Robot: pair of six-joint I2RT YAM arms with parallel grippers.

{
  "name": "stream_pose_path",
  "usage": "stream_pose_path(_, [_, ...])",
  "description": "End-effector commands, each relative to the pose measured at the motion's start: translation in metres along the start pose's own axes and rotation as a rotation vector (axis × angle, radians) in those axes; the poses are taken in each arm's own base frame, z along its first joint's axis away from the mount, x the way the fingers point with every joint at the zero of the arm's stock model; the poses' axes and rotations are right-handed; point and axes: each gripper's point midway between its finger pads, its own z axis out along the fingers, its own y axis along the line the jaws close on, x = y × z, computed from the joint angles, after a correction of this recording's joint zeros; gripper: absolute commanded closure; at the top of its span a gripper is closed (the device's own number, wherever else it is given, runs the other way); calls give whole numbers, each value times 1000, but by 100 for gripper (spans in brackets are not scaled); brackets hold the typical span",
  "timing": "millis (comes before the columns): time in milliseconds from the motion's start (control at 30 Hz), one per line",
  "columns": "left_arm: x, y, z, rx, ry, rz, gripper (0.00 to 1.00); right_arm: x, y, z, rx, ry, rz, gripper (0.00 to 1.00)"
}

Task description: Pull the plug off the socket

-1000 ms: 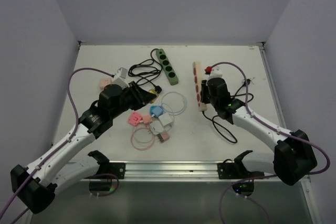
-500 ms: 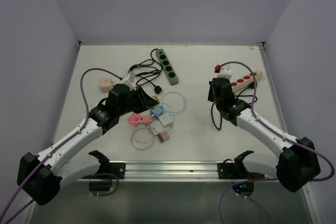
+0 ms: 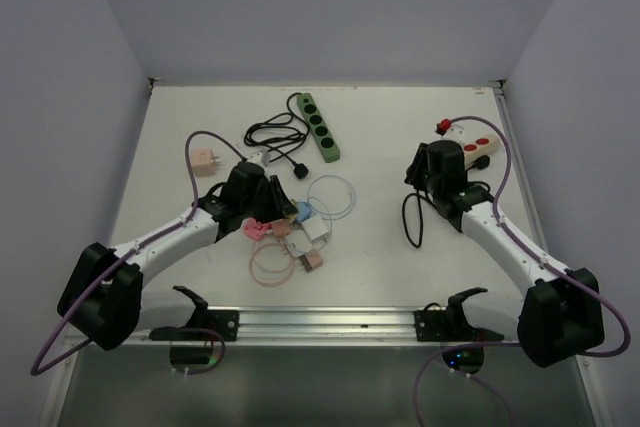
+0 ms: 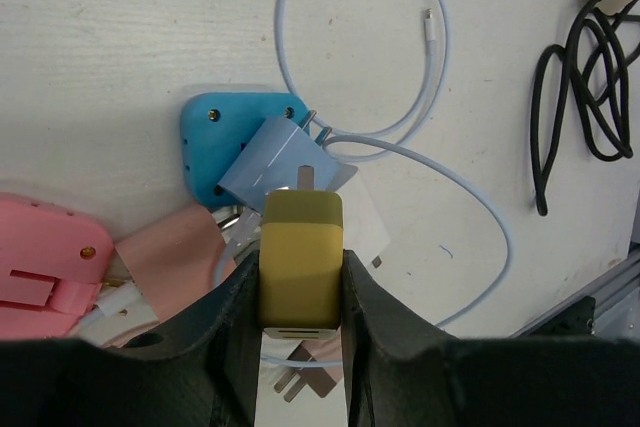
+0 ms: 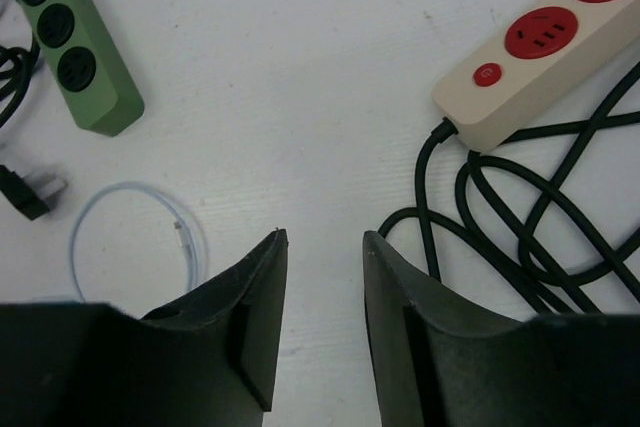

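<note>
My left gripper [image 4: 300,262] is shut on a yellow plug [image 4: 301,232], gripped by its sides and hanging over a pile of adapters. In the top view that gripper [image 3: 275,205] sits left of centre. The socket is a beige power strip [image 5: 520,67] with red outlets, lying at the right back [image 3: 478,150] with nothing plugged into the outlets that show. Just left of it, my right gripper [image 5: 324,239] is open over bare table, nothing between its fingers. In the top view the right gripper [image 3: 418,169] is beside the strip's black cord [image 3: 410,217].
A green power strip [image 3: 320,127] lies at the back centre beside a black plug and coiled cord [image 3: 275,137]. Pink, blue and white adapters [image 3: 290,232] are heaped under the left gripper. A pale cable loop [image 3: 330,194] lies next to them. A pink cube [image 3: 205,162] sits at the left.
The beige strip swung from the middle of the table to the right back, and the right gripper has come off it. The left arm lowered the yellow plug toward the adapter pile.
</note>
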Motion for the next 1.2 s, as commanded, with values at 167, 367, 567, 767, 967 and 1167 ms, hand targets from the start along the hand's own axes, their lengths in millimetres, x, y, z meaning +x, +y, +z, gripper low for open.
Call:
stream_pose_path(167, [-8,6,9,4,-37,63,55,-12,40,-27,-287,60,161,43])
stream_pose_path(367, [-9,11,3,-20,-52,81,36,-2,100,-66,-690,217,166,27])
stream_pose_path(567, [-17,10,-9,-29,-94,92,19,-6,128,-106,-933,269,144,19])
stream_pose_path(767, [-37,-1,-33,-29,-167,116,1,-12,130,-133,-1003,257,80,16])
stream_pose_path(967, [-71,-13,-77,-54,-311,148,1,-19,116,-140,-912,187,14,13])
stream_pose_path(1167, [-108,-15,-141,-118,-513,173,0,-37,88,-146,-733,56,-60,8])
